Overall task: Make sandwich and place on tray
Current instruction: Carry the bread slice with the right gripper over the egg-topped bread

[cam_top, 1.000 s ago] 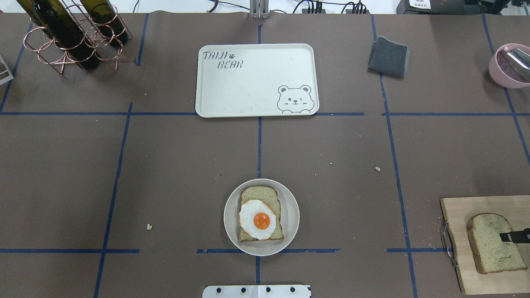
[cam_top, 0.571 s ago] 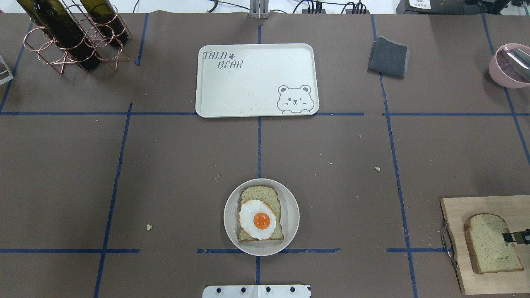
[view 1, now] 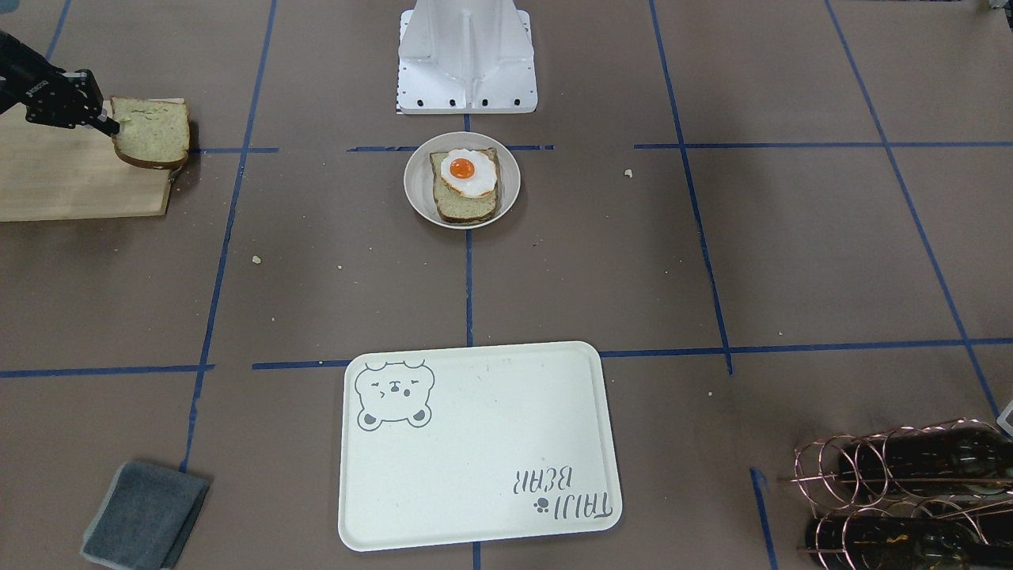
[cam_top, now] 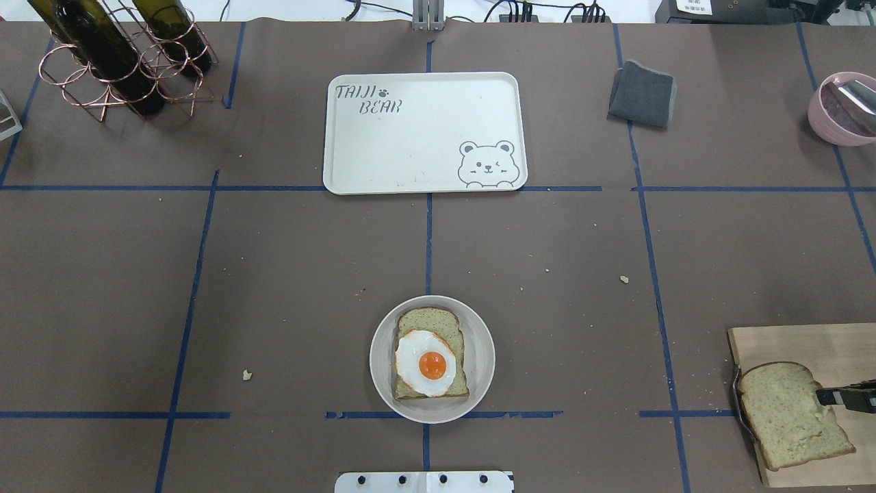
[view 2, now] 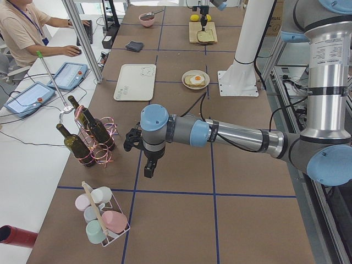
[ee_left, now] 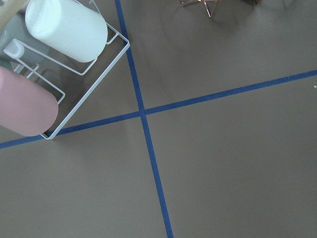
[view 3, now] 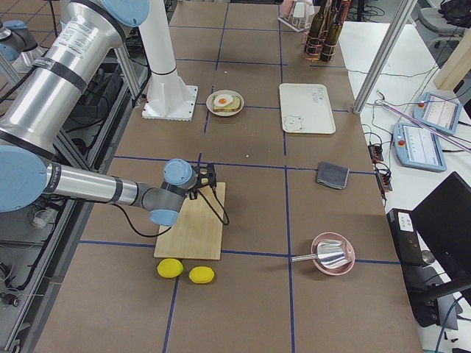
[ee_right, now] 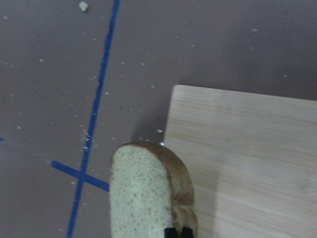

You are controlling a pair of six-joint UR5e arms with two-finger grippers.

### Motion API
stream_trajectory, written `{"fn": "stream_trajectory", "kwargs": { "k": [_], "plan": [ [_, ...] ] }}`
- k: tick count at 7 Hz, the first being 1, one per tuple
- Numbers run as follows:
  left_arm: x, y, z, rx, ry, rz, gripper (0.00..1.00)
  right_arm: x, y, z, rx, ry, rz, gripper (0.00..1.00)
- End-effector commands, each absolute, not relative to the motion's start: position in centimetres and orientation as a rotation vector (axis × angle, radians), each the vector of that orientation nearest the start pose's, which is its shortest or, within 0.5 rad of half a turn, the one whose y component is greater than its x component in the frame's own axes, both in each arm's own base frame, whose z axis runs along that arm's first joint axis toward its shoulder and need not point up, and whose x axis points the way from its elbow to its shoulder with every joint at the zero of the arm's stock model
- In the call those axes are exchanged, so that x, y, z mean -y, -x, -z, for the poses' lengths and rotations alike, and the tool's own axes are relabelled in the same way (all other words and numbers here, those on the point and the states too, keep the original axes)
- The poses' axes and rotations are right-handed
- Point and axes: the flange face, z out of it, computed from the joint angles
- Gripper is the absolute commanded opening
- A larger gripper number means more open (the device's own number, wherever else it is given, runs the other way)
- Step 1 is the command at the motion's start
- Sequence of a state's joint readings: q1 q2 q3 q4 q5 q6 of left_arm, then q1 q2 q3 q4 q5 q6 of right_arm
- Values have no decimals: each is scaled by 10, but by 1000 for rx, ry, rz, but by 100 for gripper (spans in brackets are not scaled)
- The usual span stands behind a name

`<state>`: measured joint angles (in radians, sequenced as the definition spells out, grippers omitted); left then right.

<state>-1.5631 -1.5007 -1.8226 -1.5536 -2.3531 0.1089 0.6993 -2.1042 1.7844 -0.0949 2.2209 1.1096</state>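
Observation:
A bread slice (cam_top: 430, 322) topped with a fried egg (cam_top: 426, 363) lies on the round beige plate (cam_top: 479, 342) near the table's front centre. My right gripper (cam_top: 825, 396) is shut on the edge of a second bread slice (cam_top: 783, 414) and holds it above the left edge of the wooden cutting board (cam_top: 821, 342). The right wrist view shows this slice (ee_right: 143, 193) at an angle. The cream bear tray (cam_top: 424, 130) lies bare at the far centre. My left gripper (view 2: 148, 165) hangs over the table far to the left. I cannot tell whether it is open or shut.
A copper rack with wine bottles (cam_top: 116, 55) stands at the far left. A grey cloth (cam_top: 642, 92) and a pink bowl (cam_top: 838, 106) are at the far right. A wire rack of cups (ee_left: 49, 59) is near the left gripper. Two lemons (view 3: 184, 271) lie beside the board.
My right gripper has lifted the second bread slice and carried it leftward, to the cutting board's left edge. Nothing else has moved.

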Motion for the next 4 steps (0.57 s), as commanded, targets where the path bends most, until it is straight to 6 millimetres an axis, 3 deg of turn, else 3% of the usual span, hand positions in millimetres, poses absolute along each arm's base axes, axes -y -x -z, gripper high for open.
{"fn": "stream_trajectory", "kwargs": {
  "k": [1,3,4],
  "plan": [
    [466,60,-570,-773,-192,-173,100,261,190,-538,1368,-133,141,0],
    [465,59,-573,-775,-185,-170,100,309,246,-473,1480,-139,79,0],
    [465,59,-576,-775,-179,-168,100,337,290,-421,1537,-136,22,0]
  ]
}}
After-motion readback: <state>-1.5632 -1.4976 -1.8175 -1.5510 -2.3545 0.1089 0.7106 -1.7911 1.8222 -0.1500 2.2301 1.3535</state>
